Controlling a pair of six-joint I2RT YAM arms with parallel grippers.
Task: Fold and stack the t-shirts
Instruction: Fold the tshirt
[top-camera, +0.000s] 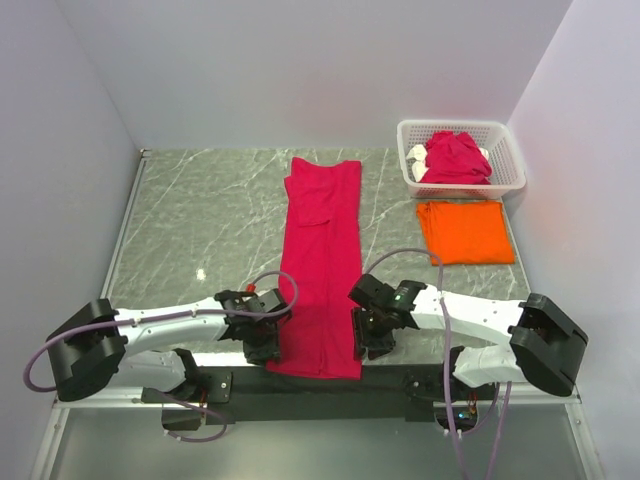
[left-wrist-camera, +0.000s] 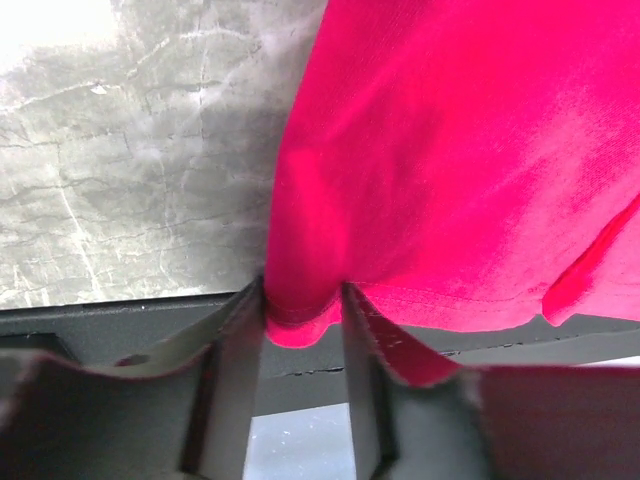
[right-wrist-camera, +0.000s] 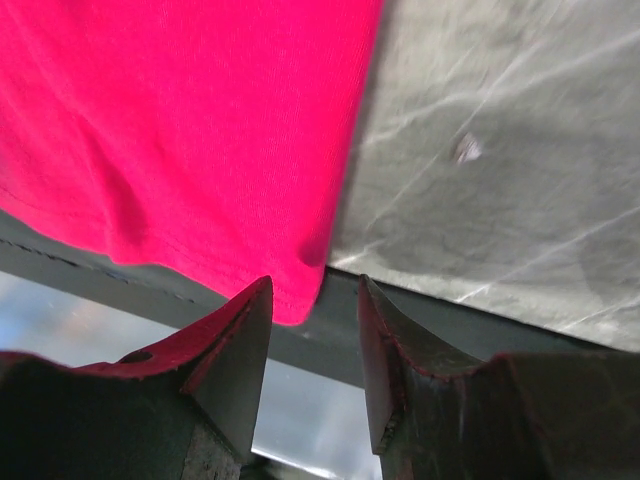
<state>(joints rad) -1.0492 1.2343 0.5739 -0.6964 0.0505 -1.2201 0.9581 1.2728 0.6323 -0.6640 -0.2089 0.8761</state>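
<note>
Mid-fold: the crimson t-shirt (top-camera: 322, 260) lies as a long strip down the table's (top-camera: 200, 220) middle, hem at the near edge. The left gripper (left-wrist-camera: 300, 300) pinches its near-left corner; the right gripper (right-wrist-camera: 315, 290) stands open at the near-right corner. Likely next: close right, lift the hem farward

text: none readable | labels: none | brands: none | numbers: none | signs: none
</note>
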